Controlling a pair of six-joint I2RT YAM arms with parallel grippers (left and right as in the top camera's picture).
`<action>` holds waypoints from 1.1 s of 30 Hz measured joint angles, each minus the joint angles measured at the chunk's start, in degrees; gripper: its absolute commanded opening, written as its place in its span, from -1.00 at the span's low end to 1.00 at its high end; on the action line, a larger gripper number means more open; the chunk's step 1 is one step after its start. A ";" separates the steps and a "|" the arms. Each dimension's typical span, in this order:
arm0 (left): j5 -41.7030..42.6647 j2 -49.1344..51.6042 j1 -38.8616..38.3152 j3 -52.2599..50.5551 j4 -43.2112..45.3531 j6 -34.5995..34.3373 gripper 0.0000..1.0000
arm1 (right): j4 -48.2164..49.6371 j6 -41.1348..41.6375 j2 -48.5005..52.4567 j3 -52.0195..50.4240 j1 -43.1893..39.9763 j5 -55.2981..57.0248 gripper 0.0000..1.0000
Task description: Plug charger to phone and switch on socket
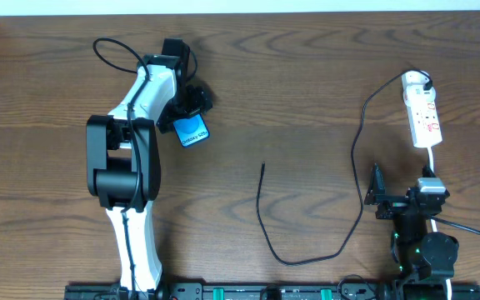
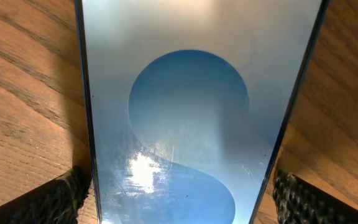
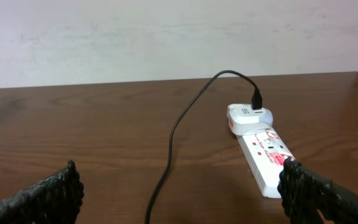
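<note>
Phone (image 1: 192, 132) lying between open fingers (image 2: 58, 199) of left gripper (image 1: 187, 117), at the far left of wooden table (image 1: 307, 83), bright blue screen up and filling the left wrist view. Fingers apparently placed that way to steady the body and leave a short end free for a plug. Phone flat on the wood, not raised. Charger (image 1: 259, 204) laid in a loose loop across the middle of the table, small tip (image 1: 262, 166) bare and free, well apart from the phone. Other end already seated in the far end of socket (image 1: 424, 117) at the right. Right gripper (image 1: 379, 193) spread wide and holding nothing, near the cable's right-hand run and short of the socket, probably placed to fetch the tip first. Switch position too small to read; plugging-in clearly not yet done.
</note>
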 measured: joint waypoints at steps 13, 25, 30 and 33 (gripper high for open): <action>0.02 0.00 0.00 0.02 -0.83 0.07 0.96 | 0.00 0.00 0.00 0.00 0.00 -0.02 0.99; 0.04 0.00 0.00 -0.04 -3.06 0.04 0.96 | 0.00 0.00 0.00 0.00 0.00 -0.02 0.99; 0.04 0.00 0.00 -0.04 -3.13 0.04 0.96 | 0.00 0.00 0.00 0.00 0.00 -0.02 0.98; 0.04 0.00 0.00 -0.04 -3.17 0.02 0.95 | 0.00 0.00 0.00 0.00 0.00 -0.02 0.99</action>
